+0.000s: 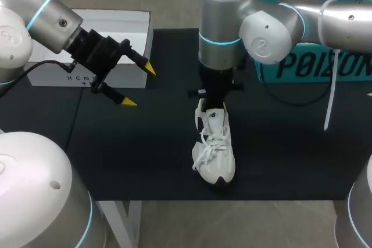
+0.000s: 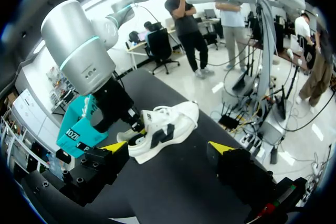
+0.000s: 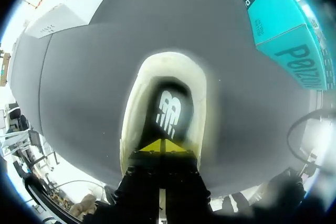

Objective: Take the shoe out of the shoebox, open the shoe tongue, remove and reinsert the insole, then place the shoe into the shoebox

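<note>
White shoe (image 1: pixel 214 146) stands near the table's (image 1: pixel 145 161) front edge, the right gripper (image 3: pixel 164 146), tips pinched together, sunk into its heel opening, likely after the insole (image 3: pixel 169 111), while the left gripper (image 1: pixel 139 85) hangs wide open, empty.

teal box (image 1: pixel 317 65): big dark letters on the side wall, and more on the wall next to it; this is brand print, so I do not spell it out.
white box (image 1: pixel 119 24): two short lines of small dark print on the front wall.
shoe (image 1: pixel 215 149): a dark logo mark on the side.
insole (image 3: pixel 169 109): a white logo mark at the heel.
</note>
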`<state>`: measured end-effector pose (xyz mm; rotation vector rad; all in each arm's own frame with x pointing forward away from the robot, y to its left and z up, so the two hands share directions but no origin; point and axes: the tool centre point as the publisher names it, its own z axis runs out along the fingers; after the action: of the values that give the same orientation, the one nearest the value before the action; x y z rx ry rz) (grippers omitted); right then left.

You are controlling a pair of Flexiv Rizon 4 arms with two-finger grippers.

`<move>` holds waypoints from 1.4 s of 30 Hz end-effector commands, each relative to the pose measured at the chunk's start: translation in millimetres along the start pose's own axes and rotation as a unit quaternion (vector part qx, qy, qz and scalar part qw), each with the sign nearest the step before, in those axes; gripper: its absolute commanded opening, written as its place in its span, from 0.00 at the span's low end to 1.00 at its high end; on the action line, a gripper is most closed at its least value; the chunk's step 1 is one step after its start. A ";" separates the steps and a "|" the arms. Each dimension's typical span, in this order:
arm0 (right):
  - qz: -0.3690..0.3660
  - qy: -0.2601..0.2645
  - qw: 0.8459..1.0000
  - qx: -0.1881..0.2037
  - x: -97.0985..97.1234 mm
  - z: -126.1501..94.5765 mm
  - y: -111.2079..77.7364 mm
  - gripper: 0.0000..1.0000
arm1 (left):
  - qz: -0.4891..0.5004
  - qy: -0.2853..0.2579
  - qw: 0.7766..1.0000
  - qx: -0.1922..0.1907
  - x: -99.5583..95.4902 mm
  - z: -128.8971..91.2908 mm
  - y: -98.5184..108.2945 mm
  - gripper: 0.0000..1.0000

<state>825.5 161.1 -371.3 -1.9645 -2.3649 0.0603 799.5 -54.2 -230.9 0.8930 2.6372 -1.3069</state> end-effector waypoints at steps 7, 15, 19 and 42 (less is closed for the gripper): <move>-0.002 -0.005 1.000 0.009 7.8 8.5 5.3 0.96 | 0.000 0.001 1.000 -0.001 -0.2 -0.2 0.0 1.00; -0.001 -0.004 1.000 -0.012 2.1 -4.3 10.1 1.00 | 0.000 0.001 1.000 -0.001 -0.2 -0.2 0.0 1.00; -0.001 -0.006 0.999 -0.032 -0.1 -15.9 14.5 1.00 | 0.000 0.001 1.000 -0.001 -0.2 -0.2 0.0 1.00; -0.036 -0.001 0.998 -0.047 -8.2 -70.7 -37.5 0.00 | 0.000 0.001 1.000 -0.001 -0.2 -0.2 0.0 1.00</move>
<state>801.0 148.7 -293.1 -1.9312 -2.4814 -0.0396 799.4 -54.3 -230.9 0.8930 2.6373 -1.3069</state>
